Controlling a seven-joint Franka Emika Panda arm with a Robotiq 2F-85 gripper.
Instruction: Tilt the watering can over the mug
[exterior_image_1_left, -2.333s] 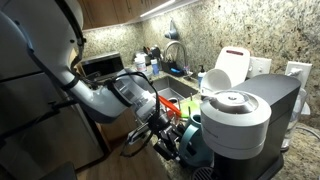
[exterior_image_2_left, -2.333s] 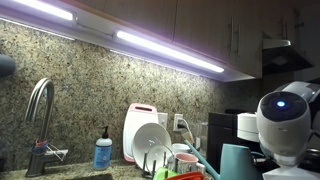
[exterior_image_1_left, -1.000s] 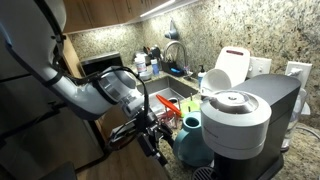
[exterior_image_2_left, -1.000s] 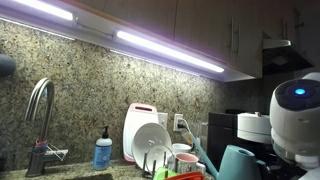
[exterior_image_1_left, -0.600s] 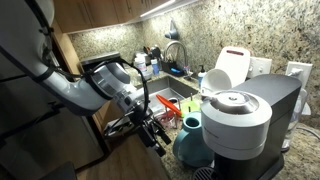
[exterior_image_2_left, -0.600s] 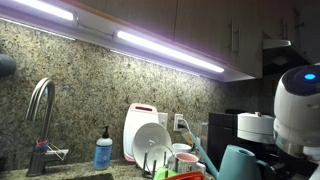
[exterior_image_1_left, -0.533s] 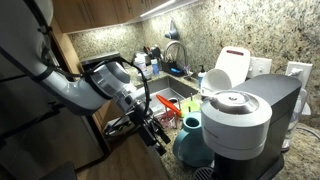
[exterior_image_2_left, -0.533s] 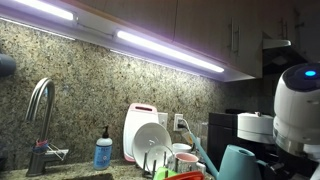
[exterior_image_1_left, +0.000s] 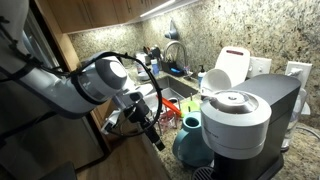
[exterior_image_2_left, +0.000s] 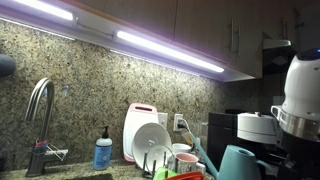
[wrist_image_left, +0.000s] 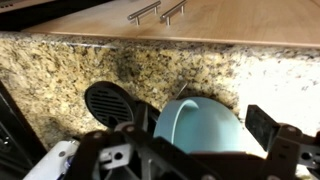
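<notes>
The teal-blue watering can (exterior_image_1_left: 188, 146) stands upright on the counter against the coffee machine, its spout (exterior_image_2_left: 205, 156) pointing towards the dish rack. In the wrist view the watering can (wrist_image_left: 205, 128) fills the middle, its curved handle facing me. My gripper (wrist_image_left: 200, 126) is open, its dark fingers (wrist_image_left: 262, 127) standing apart on either side of the can without touching it. In an exterior view the gripper (exterior_image_1_left: 155, 137) hangs just off the can's side. A pale mug (exterior_image_2_left: 184, 152) sits by the rack; I cannot tell whether it is the task's mug.
The grey-and-black coffee machine (exterior_image_1_left: 243, 122) stands right behind the can. A sink (exterior_image_1_left: 177, 94) with a faucet (exterior_image_2_left: 38, 112), a soap bottle (exterior_image_2_left: 103, 151) and a dish rack of plates (exterior_image_2_left: 150, 140) lie beyond. Granite backsplash (wrist_image_left: 70, 65) closes the back.
The arm has drawn back and up from the watering can, the wrist rising in the other exterior view. The can has shifted and turned slightly and the jaws have opened wider.
</notes>
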